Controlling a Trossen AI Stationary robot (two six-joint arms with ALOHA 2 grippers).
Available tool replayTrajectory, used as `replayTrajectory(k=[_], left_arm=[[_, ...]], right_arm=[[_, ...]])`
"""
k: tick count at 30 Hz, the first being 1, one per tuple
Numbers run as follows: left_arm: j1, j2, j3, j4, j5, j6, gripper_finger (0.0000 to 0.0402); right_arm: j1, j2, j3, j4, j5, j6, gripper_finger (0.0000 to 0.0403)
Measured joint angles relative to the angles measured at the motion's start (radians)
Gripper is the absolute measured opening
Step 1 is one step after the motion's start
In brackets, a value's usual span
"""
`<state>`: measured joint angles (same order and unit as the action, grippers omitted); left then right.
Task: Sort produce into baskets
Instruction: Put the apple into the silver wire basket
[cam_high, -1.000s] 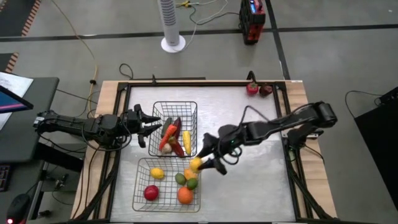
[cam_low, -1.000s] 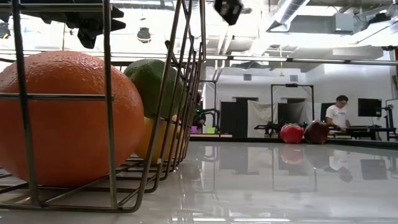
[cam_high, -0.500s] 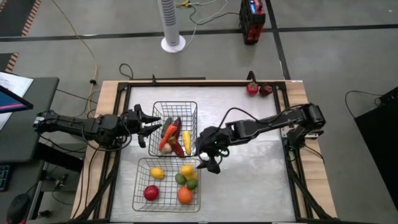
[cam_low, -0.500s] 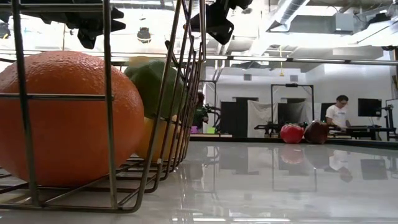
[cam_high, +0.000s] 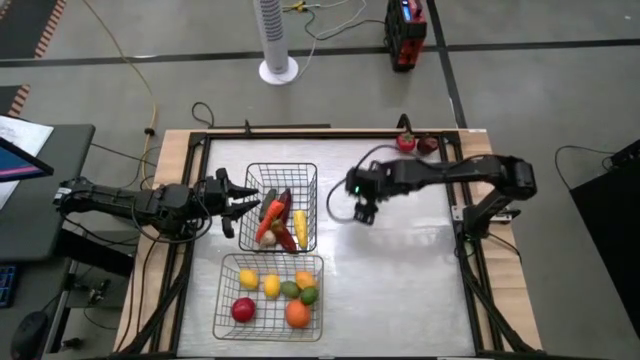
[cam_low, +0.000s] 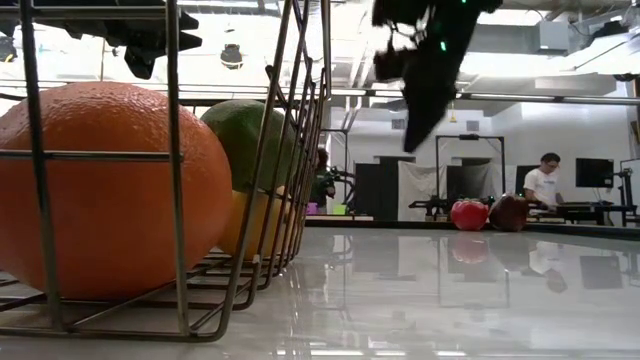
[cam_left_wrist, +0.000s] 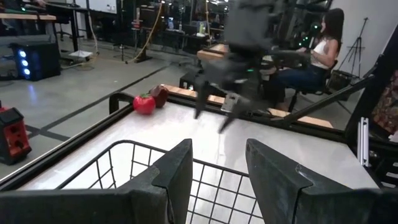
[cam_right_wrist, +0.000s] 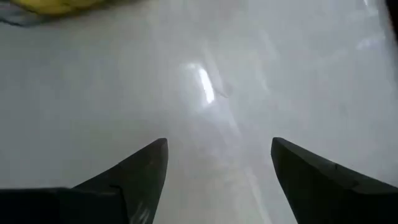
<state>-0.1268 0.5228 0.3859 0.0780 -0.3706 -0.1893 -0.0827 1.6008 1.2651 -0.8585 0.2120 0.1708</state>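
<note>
The near basket (cam_high: 268, 296) holds round produce: yellow, orange, green and red pieces, with a big orange (cam_low: 100, 190) and a green one (cam_low: 250, 140) close up in the low view. The far basket (cam_high: 282, 206) holds elongated red, yellow and purple pieces. Two red pieces (cam_high: 406, 142) lie on the table at the far right corner. My right gripper (cam_high: 362, 208) hangs open and empty over bare table, right of the far basket; the wrist view shows its spread fingers (cam_right_wrist: 217, 180). My left gripper (cam_high: 242, 205) waits open at the far basket's left rim (cam_left_wrist: 221, 168).
Bare white table (cam_high: 400, 270) stretches right of both baskets. The table's black frame (cam_high: 460, 250) runs along its edges. A person (cam_low: 545, 180) stands in the room far behind the table, and another sits beyond it (cam_left_wrist: 323, 43).
My right gripper has let go of a round yellow piece at the near basket's right rim. The piece has dropped in and now lies among the others. The gripper has then come down and swung toward the table's far edge and right, ending beside the far basket.
</note>
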Motion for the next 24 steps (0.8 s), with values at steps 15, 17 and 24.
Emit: replayTrajectory(k=[15, 17, 24], left_arm=[[0.000, 0.000, 0.000, -0.001, -0.012, 0.030, 0.0137], [0.000, 0.000, 0.000, -0.001, -0.019, 0.035, 0.0137], [0.000, 0.000, 0.000, -0.006, -0.037, 0.050, 0.0137]], right_arm=[[-0.574, -0.009, -0.136, 0.040, 0.110, -0.433, 0.0374], [-0.615, -0.009, -0.136, 0.028, 0.139, -0.463, 0.0392], [-0.767, -0.009, -0.135, -0.009, 0.207, -0.516, 0.0392]])
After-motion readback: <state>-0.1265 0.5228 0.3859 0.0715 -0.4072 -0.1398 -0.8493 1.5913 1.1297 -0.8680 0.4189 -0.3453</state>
